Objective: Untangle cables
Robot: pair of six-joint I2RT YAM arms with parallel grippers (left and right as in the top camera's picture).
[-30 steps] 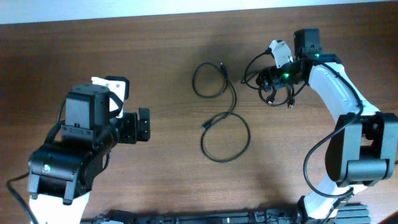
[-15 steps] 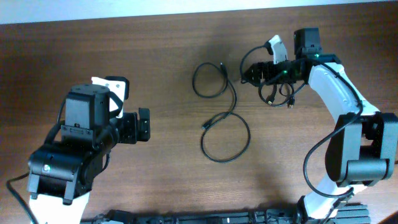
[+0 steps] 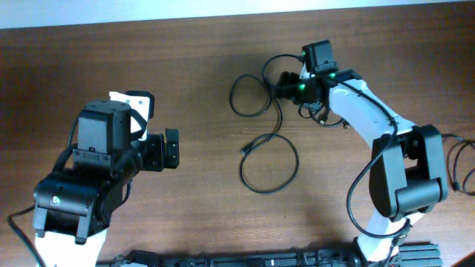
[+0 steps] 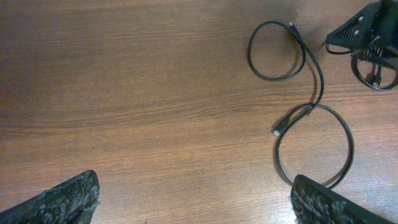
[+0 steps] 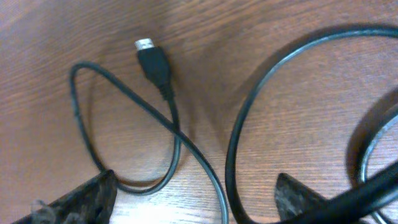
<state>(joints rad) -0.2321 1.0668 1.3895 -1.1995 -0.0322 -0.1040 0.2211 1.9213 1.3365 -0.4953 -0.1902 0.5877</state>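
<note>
Our right gripper (image 5: 196,186) is wide open, low over the cable (image 4: 323,87) that lies in loops on the table (image 3: 185,44). We should pinch near the plug (image 5: 152,59) and pull slowly.

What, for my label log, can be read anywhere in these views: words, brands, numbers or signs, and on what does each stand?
None: no view shows any readable text.
The cable and its plug show no marking.
The left arm and the right arm show no legible label; the right one shows only a green light.
</note>
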